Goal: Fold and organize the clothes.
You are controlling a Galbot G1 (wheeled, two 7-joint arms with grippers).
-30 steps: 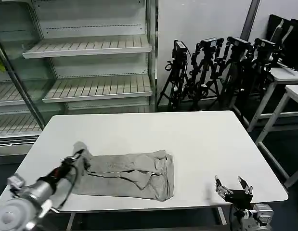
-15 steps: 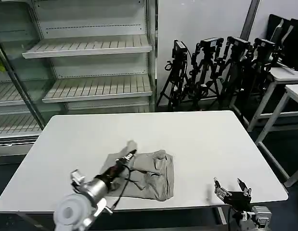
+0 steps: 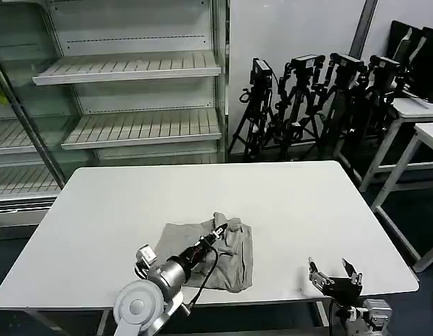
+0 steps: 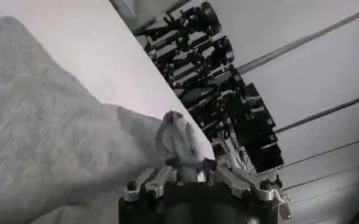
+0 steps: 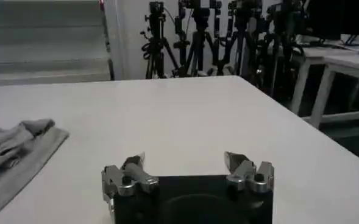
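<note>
Grey soft fabric, the clothes, lies bunched near the front edge of a white desk, partly folded over on itself. The left tool reaches across the garment with its fingers clamped on a pinch of cloth; the left wrist view shows that tuft gathered between the closed tips and lifted off the desk. The right tool hovers at the desk's front right corner, well apart from the fabric, its fingers spread and holding nothing.

The step in hand looks like carrying a held edge across to lay one half over the other. Done well, the edge would travel low and level so the fold lands flat and square with the layer beneath, and the grip would let go only once the cloth rests down, since the bunched folds underneath could drag or crease.

Behind the desk stand white shelves and a row of black tripods; neither lies in the way.
</note>
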